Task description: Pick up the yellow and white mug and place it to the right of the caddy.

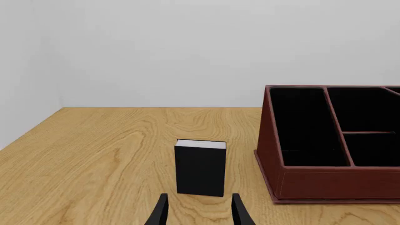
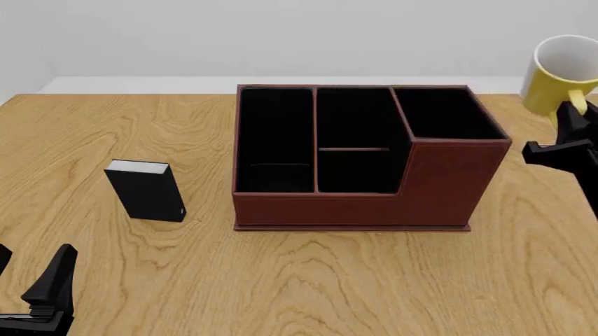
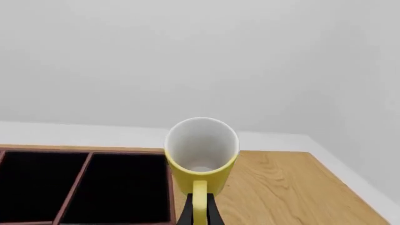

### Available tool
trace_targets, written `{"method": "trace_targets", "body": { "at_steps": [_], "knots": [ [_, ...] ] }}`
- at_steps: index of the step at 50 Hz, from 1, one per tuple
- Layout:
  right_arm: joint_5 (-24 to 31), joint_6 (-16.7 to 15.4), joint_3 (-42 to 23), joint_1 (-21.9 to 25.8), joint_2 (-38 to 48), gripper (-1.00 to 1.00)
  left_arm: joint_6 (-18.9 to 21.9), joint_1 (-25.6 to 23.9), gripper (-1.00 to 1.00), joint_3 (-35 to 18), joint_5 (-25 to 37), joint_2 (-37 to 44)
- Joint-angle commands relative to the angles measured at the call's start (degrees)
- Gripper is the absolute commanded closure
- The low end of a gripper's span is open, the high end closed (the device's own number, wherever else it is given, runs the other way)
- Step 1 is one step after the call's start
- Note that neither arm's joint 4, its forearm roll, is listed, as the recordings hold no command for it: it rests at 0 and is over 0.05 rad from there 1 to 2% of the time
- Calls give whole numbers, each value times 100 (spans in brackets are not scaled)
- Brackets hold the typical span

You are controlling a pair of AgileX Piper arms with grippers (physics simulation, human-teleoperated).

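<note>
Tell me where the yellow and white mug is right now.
In the front view, the yellow and white mug is at far right, held by its handle in the right gripper, beside the caddy.

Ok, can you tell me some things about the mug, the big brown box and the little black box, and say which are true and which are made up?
1. The yellow and white mug is held up by the right end effector. True.
2. The mug sits inside the caddy. False: it is off to the caddy's right, outside it.
3. The small black box stands left of the caddy. True.
4. The left end effector grips the black box. False: it is open, holding nothing.
</note>
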Motion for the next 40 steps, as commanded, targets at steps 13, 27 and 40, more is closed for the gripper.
{"method": "trace_targets", "body": {
  "at_steps": [13,27,40],
  "knots": [
    [-557,68,152,-379,709,100,0,0,-100,0,0,0],
    [-857,69,308,-533,1011,100,0,0,-100,0,0,0],
    [-1242,57,400,-618,1500,100,0,0,-100,0,0,0]
  ]
}}
